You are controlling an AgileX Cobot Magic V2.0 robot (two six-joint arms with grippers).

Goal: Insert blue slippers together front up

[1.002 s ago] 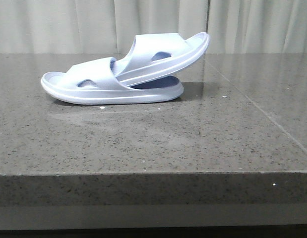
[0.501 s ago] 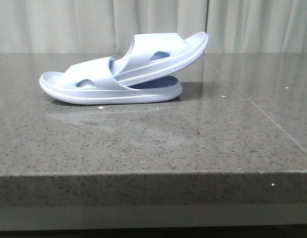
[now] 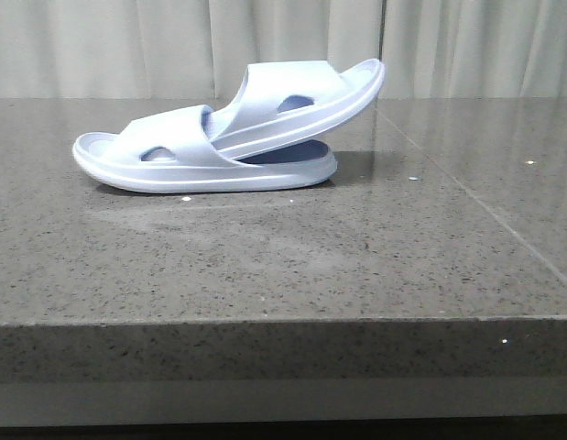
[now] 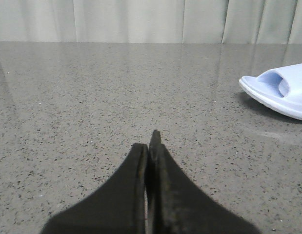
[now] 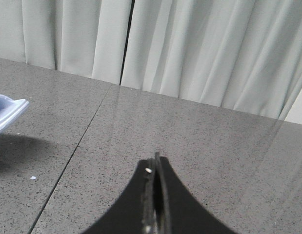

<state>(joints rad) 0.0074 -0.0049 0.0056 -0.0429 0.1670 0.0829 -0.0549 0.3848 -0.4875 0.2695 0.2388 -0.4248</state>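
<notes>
Basically the blue slippers [image 3: 219, 137] sit nested on the grey stone table [image 3: 283, 266], toward the back and left of centre in the front view, nothing holding them. Lower slipper [image 3: 164, 160] lies flat, sole down, long axis running left-right across the table, the end showing open footbed at the left. Upper slipper [image 3: 301, 101] is pushed in under the lower one's strap at the pair's middle, so its left end is hidden and its free end tilts up and to the right, clear of the lower sole; same left-right axis, just pitched. Straps both face up, oval side holes toward the camera. That tilt looks like the strap wedging it, which likely keeps the pair together without support; judged, insertion looks done. Left gripper [image 4: 150, 146] is clenched on nothing, low over bare table, with a slipper's rounded end [image 4: 280, 90] well apart from it. Right gripper [image 5: 155, 168] is also pinched closed and empty, over bare table, only a slipper tip [image 5: 7, 114] visible at the frame edge. Both arms are parked away, probably to leave the pair undisturbed.
</notes>
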